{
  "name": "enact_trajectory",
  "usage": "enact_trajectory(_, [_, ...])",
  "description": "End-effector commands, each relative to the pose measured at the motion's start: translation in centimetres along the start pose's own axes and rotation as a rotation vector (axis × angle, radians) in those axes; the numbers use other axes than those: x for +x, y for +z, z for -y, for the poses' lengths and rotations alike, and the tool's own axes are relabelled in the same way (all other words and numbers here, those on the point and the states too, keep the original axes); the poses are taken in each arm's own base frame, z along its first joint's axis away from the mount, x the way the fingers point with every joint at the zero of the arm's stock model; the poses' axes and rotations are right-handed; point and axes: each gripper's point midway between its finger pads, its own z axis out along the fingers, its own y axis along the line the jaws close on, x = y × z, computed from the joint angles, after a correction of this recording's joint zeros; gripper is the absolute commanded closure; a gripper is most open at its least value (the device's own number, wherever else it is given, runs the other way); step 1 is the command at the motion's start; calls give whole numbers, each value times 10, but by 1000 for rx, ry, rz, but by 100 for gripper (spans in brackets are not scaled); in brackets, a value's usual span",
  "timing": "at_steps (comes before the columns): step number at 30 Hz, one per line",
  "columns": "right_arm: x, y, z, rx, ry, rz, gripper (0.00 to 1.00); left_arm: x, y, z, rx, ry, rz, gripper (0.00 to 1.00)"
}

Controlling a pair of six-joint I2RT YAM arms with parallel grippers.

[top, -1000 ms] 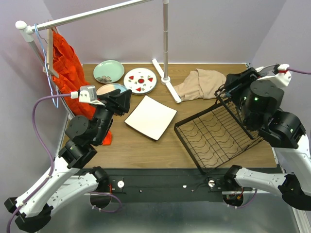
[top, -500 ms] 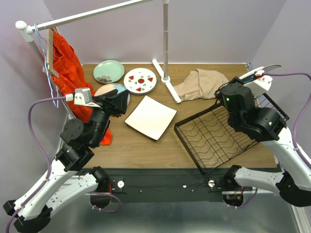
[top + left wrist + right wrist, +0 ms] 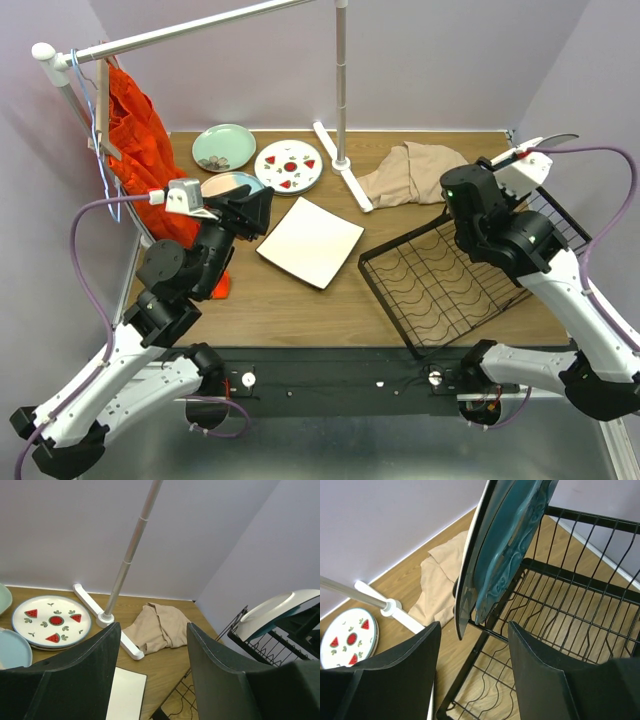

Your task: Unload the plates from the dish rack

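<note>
Right gripper [image 3: 474, 630], released, has swung in front of teal plate [image 3: 515, 525] at dish rack [image 3: 387, 305] edge; left gripper [image 3: 153, 630] released.

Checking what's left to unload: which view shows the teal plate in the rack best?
Right wrist: the teal plate is close up, standing upright in the dish rack. The left wrist shows it far off at the right edge; the top view shows only a rim sliver.

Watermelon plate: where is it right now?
In the top view, the watermelon plate lies flat at the back of the table, left of centre, between the pale green plate and the white rail's foot, behind the square white plate.
</note>
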Motion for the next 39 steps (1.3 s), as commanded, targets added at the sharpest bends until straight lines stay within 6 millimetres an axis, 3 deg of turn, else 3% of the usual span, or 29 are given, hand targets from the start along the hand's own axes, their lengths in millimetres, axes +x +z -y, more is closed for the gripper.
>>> enact_trajectory(1, [4, 9, 7, 62, -41, 15, 36, 4, 8, 16, 83, 29, -10, 36])
enact_trajectory(10, [-2, 10, 12, 81, -47, 31, 36, -2, 6, 35, 187, 24, 21, 36])
enact_trajectory(14, [-12, 1, -20, -78, -81, -31, 36, -1, 6, 55, 310, 45, 42, 37])
enact_trajectory(18, [-19, -26, -61, -352, -135, -139, 36, 6, 19, 67, 340, 83, 3, 39])
enact_trajectory(19, [-26, -33, -66, -405, -146, -133, 36, 14, 25, 70, 343, 89, -20, 39])
enact_trajectory(21, [-34, -48, -81, -523, -133, -152, 36, 12, 30, 76, 344, 89, -25, 39])
enact_trajectory(25, [-69, -71, -107, -679, -110, -92, 36, 30, 41, 96, 364, 124, -54, 39])
enact_trajectory(26, [-100, -81, -113, -713, -63, -33, 37, 32, 37, 111, 401, 123, -57, 40])
enact_trajectory(28, [-123, -83, -131, -744, -68, 28, 38, 40, 42, 127, 418, 142, -37, 42])
enact_trajectory(29, [-157, -97, -135, -786, -11, 98, 39, 41, 42, 135, 435, 172, -23, 43])
enact_trajectory(30, [-168, -103, -142, -822, 0, 122, 39, 41, 37, 151, 477, 167, 1, 44])
enact_trajectory(31, [-168, -102, -156, -845, -21, 130, 39, 53, 42, 158, 487, 183, -10, 45])
enact_trajectory(33, [-191, -120, -170, -943, 4, 186, 39, 54, 44, 175, 525, 192, 16, 46])
enact_trajectory(34, [-195, -124, -175, -970, 2, 197, 39, 70, 48, 185, 551, 211, -8, 46])
enact_trajectory(35, [-193, -124, -182, -990, -3, 195, 39, 67, 52, 195, 564, 219, 8, 47])
enact_trajectory(36, [-195, -128, -185, -1015, 5, 202, 39, 70, 55, 202, 569, 236, 13, 48])
enact_trajectory(37, [-191, -134, -191, -1063, -4, 191, 38, 89, 60, 211, 576, 275, -12, 48])
enact_trajectory(38, [-192, -139, -192, -1087, 3, 194, 38, 80, 65, 223, 587, 274, 13, 48])
enact_trajectory(39, [-195, -146, -186, -1107, 14, 199, 38, 86, 67, 230, 597, 287, 9, 49])
